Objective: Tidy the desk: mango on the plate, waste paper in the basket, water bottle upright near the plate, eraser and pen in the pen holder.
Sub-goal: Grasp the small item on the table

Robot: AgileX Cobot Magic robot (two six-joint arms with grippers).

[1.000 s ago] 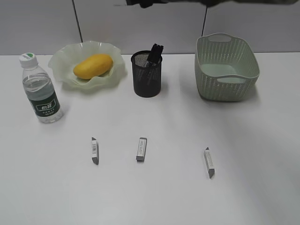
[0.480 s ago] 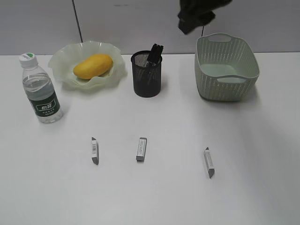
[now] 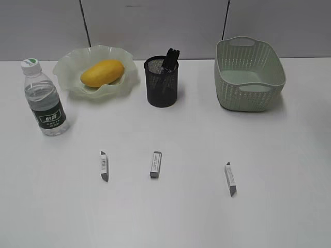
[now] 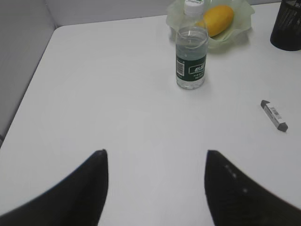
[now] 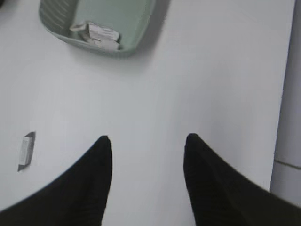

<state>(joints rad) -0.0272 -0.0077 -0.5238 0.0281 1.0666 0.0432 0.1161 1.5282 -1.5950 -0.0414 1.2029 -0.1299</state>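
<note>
Three containers filled: mango (image 3: 102, 72) on plate (image 3: 67, 64), paper (image 5: 96, 34) in basket (image 5: 56, 21).

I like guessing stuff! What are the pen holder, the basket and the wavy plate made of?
Pen holder: looks like black metal mesh with a matte finish; you can see through its tiny holes. Basket: probably pale green plastic, smooth and moulded, with rows of small slots copying weaving. Plate: pale green and see-through with a slight shine, so plastic or glass; the look alone cannot settle which.

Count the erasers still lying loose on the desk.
3: left eraser, middle eraser, right eraser, in a row on the desk. Any inside the pen holder would be hidden.
</note>
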